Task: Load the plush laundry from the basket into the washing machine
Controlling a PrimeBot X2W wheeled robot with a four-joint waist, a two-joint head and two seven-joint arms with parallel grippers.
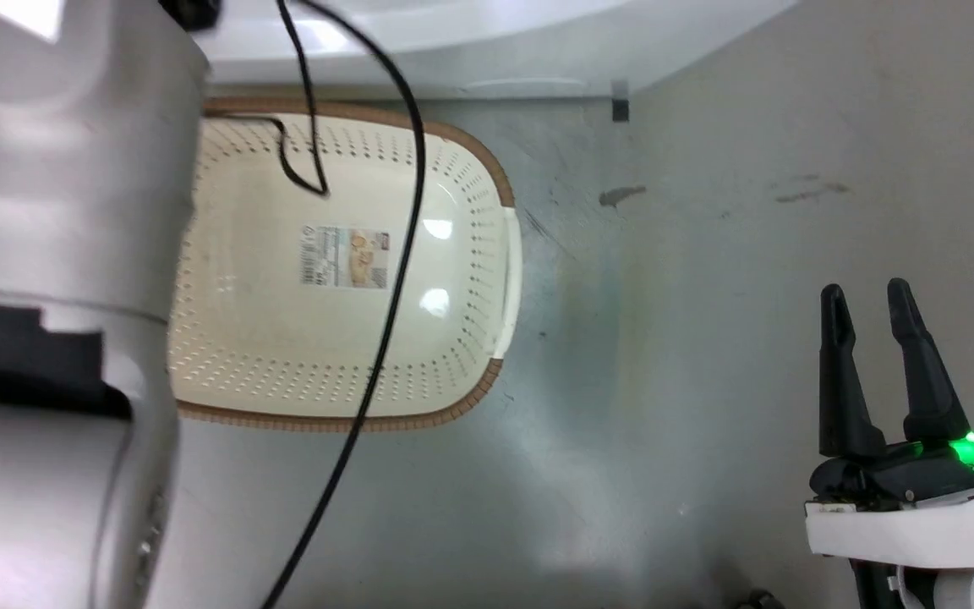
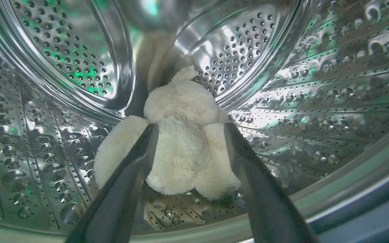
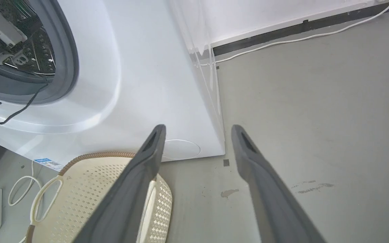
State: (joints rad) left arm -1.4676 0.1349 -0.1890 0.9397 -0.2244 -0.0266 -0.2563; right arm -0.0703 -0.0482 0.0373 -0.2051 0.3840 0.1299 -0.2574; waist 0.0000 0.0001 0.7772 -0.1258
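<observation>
As far as the views showed, the loading was all but finished. Nearest the robot, the right gripper (image 1: 865,289), with its two long dark fingers, hung over the bare grey floor (image 1: 707,211). Its fingers were fully apart and had nothing between them.

Beyond it, to the left, stood the cream perforated plastic laundry basket (image 1: 470,254) with its brown woven-look rim. Its bottom lay bare but for the barcode label (image 1: 345,256), and a black cable (image 1: 385,321) hung across above it, so there was nothing there to fetch. Just behind the basket rose the large white front-loading washing machine (image 3: 140,67), and the pale left forearm (image 1: 56,211) ran up toward it.

Inside the shiny perforated steel drum (image 2: 316,84), the left gripper (image 2: 190,127) was spread wide and gripped nothing. Whether its tips brushed the pile could not be told. Past those tips the beige-cream, long-pile plush laundry (image 2: 181,152), a cluster of puffy lobes, lay on the drum's lower wall, up against the rear wall.

Judging from this, the placing itself was done. What was left appeared to be drawing the left arm back out through the opening.
</observation>
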